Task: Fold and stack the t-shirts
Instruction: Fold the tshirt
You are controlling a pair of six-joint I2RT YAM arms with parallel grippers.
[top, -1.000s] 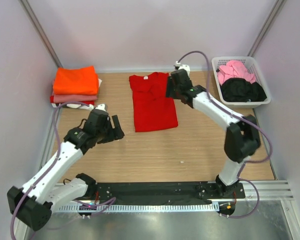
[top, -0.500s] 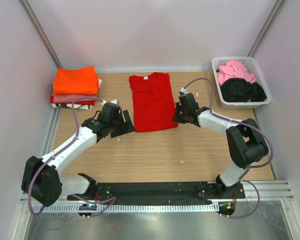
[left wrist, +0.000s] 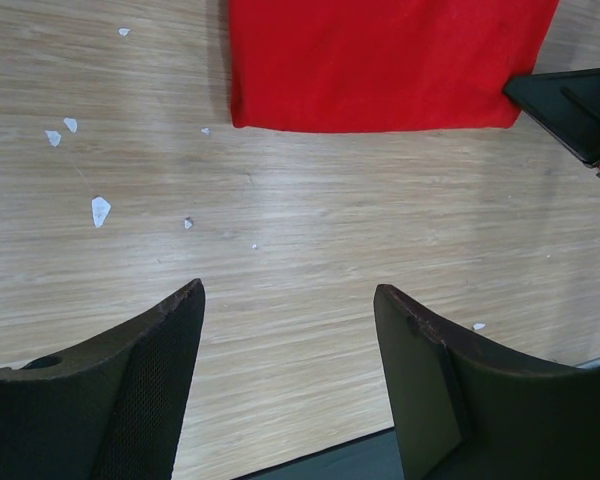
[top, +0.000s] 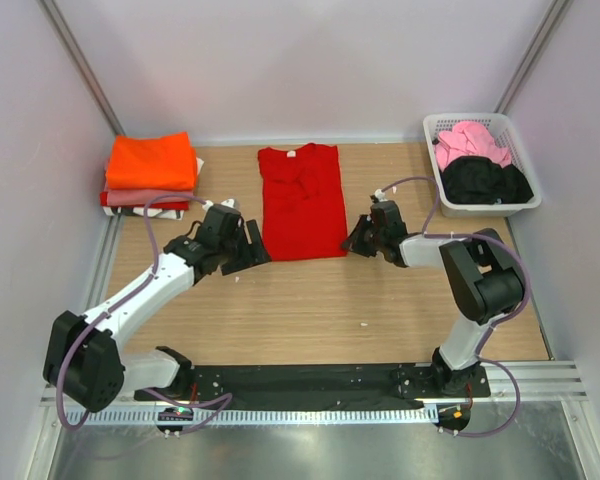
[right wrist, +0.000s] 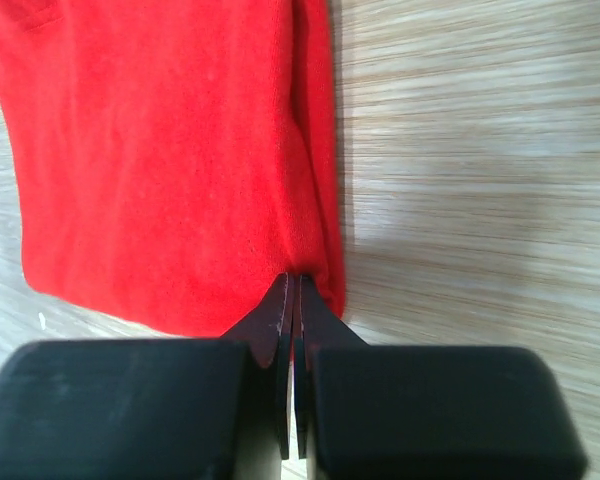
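Observation:
A bright red t-shirt (top: 300,200) lies flat, folded into a long strip, at the back middle of the table. My right gripper (top: 355,243) sits low at its near right corner, shut, its tips (right wrist: 295,278) pinched on the red cloth's (right wrist: 160,150) hem. The left gripper (top: 248,250) hovers just off the near left corner, open, with only bare wood between its fingers (left wrist: 288,290). In the left wrist view the shirt's near edge (left wrist: 380,60) runs across the top and the right gripper (left wrist: 570,100) pokes in at the right.
Folded shirts are stacked at the back left, an orange one (top: 152,160) on top of a salmon-pink one (top: 145,197). A white slatted basket (top: 525,205) at the back right holds a pink shirt (top: 470,140) and a black one (top: 485,180). Small white scraps (left wrist: 98,210) dot the wood.
The right gripper came down from the shirt's far right edge to its near right corner and shut there. The left gripper moved in toward the near left corner.

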